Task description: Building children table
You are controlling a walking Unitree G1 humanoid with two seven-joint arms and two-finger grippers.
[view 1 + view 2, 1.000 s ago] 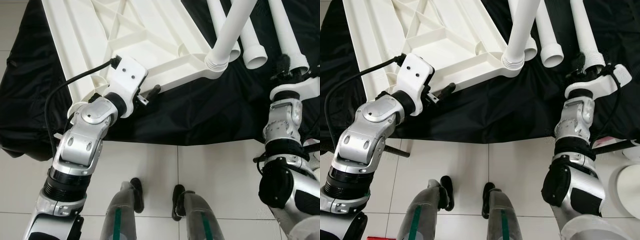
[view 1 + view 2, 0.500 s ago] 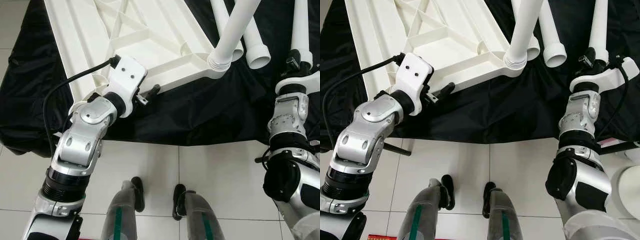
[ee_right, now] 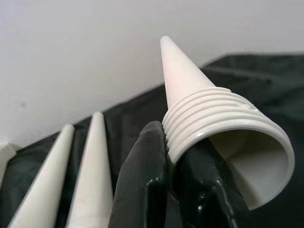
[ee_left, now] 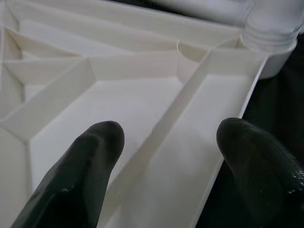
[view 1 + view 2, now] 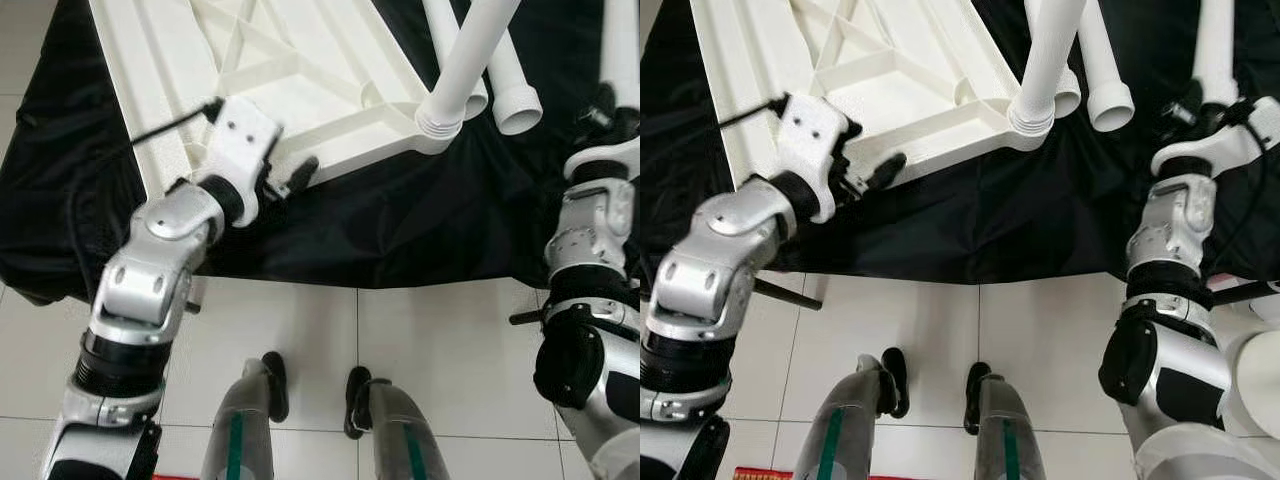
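Note:
A white ribbed tabletop (image 5: 300, 70) lies upside down on a black cloth. One white leg (image 5: 470, 50) stands screwed into its near corner socket (image 5: 432, 125). Two loose legs (image 5: 512, 90) lie beside it. My left gripper (image 4: 168, 137) is open at the tabletop's near edge, one finger (image 4: 85, 171) over the ribs and the other finger (image 4: 256, 161) outside the rim. My right gripper (image 3: 171, 152) is shut on the threaded end of another white leg (image 3: 209, 118), held up off the cloth at the far right (image 5: 620, 45).
The black cloth (image 5: 400, 220) hangs over the front edge down to a white tiled floor (image 5: 440, 340). My own legs and feet (image 5: 270, 385) stand close to that edge. A white round object (image 5: 1258, 385) sits low on the right.
My right gripper has raised the leg off the cloth and swung it more upright. My left arm has shifted a little up and left along the tabletop's edge.

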